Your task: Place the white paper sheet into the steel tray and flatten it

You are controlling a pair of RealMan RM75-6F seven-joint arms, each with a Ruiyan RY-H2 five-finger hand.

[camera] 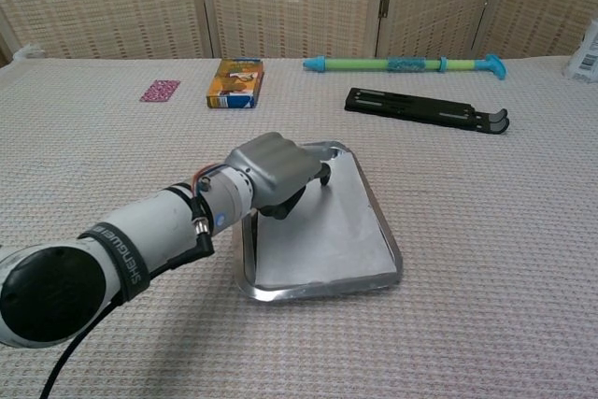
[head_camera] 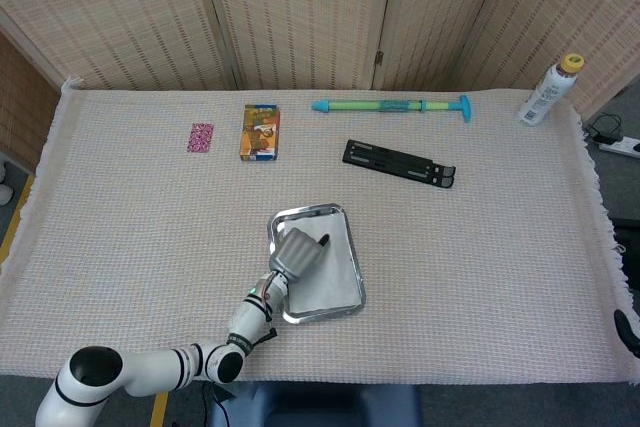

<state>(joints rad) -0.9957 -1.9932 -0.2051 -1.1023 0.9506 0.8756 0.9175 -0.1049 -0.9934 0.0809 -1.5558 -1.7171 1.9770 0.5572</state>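
It looked like a staged indoor test space, not a lived-in room: woven folding screens (head_camera: 300, 17) closed off the back, a knitted beige cloth (head_camera: 130, 247) covered the table, and a power strip (head_camera: 625, 146) lay on the floor

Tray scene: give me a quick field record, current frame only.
tray: steel tray on the cloth, near front centre
paper: white paper sheet lying inside the tray
left hand: left hand over the tray's far left part, fingers curled down at the paper
right hand: only a black fingertip in view, at the right edge
behind tray: black stand, green-blue tube, small box
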